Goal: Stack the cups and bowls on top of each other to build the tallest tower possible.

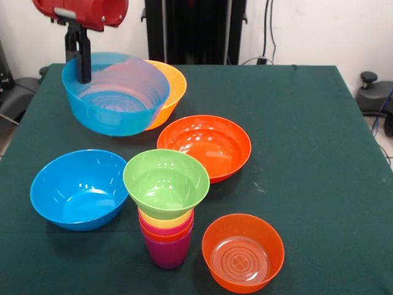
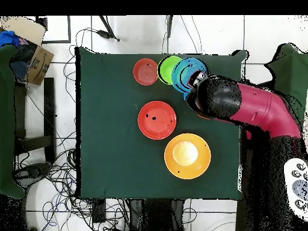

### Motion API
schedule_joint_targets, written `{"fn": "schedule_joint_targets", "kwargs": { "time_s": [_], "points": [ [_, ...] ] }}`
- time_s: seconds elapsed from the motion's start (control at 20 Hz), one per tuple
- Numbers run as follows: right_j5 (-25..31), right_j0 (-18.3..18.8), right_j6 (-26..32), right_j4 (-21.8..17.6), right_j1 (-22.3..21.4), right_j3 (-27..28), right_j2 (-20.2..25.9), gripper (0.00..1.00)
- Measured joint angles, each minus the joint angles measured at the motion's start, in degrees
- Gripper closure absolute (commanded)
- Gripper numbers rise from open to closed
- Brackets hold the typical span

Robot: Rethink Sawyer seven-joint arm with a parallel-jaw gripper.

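My gripper [image 1: 79,66] hangs at the far left, its black fingers shut over the left rim of the large blue bowl [image 1: 116,95]. That bowl is tilted and overlaps the large orange-yellow bowl [image 1: 175,83] [image 2: 187,156] behind it. The tower [image 1: 166,236] stands near the front: nested cups on a purple base, with the small green bowl [image 1: 166,181] [image 2: 169,69] on top. Around it sit the small blue bowl [image 1: 80,187] [image 2: 184,75], the wide red-orange bowl [image 1: 206,144] [image 2: 157,120] and the small translucent orange bowl [image 1: 242,252] [image 2: 145,71]. In the overhead view the arm [image 2: 252,108] hides the gripper.
The dark green table [image 1: 307,153] has open cloth along its right third in the front view. A black stand rises behind the far edge. In the overhead view, cables and a cardboard box [image 2: 36,60] lie on the floor beside the table.
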State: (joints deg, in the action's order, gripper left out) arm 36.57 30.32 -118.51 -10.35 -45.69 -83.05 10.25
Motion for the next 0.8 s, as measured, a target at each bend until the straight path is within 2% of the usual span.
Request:
{"fn": "schedule_joint_targets", "kwargs": {
  "time_s": [0.45, 0.8],
  "points": [
    [0.0, -3.6, 0.0, 2.8, -2.0, 0.0, -3.4, 1.00],
    [0.6, -3.9, 0.0, 4.3, -2.1, 0.1, -3.7, 1.00]
  ]
}}
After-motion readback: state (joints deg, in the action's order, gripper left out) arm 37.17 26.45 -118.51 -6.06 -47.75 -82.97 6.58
